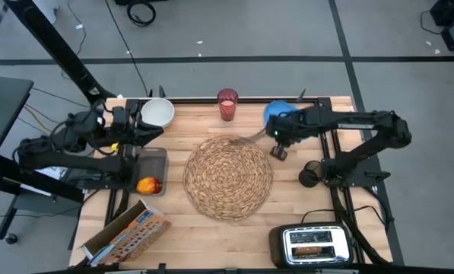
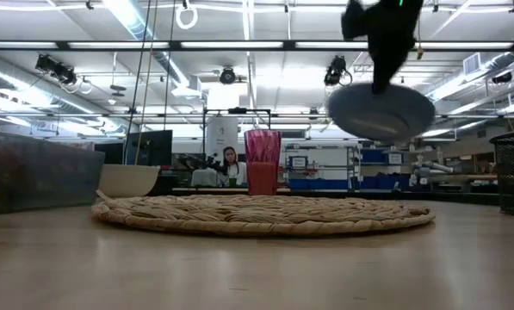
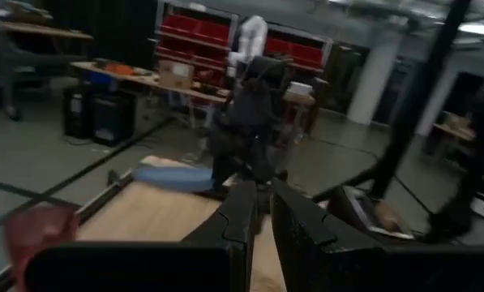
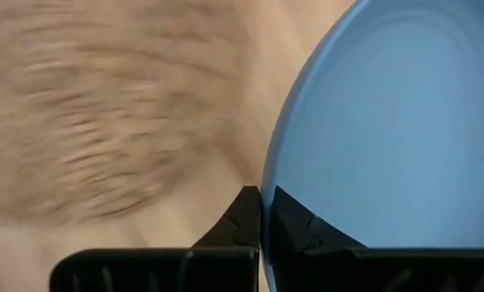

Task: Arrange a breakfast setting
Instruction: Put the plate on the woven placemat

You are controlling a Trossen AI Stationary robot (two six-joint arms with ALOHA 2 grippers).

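Right wrist view shows the right pincer pinched on the rim of the blue plate, which hangs clear of the bench, beyond the placemat. The plate looks stiff, light and smooth-glazed; an edge pinch like this likely lets it tip or slip, so slow, level carrying seems wise. The placemat lies bare, offering open landing room, with the red cup and white bowl near its far edge. The left pincer is moving, nearly closed, empty, by the bowl.
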